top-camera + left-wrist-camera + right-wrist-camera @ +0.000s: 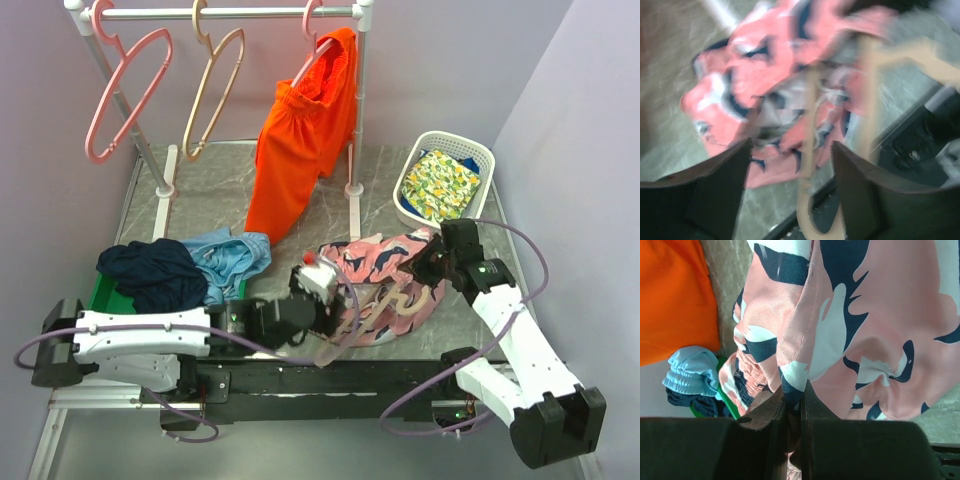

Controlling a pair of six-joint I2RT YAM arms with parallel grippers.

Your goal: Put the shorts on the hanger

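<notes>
Top external view: the pink leaf-print shorts lie crumpled on the surface before the arms, with the tan hanger flat across them. The right end effector is pinched tight on a thin fold of the shorts; the left end effector gapes wide, holding nothing, a hanger bar loose between its jaws. Pulling the cloth could drag the ungripped hanger askew, or the small pinch could slip.
</notes>
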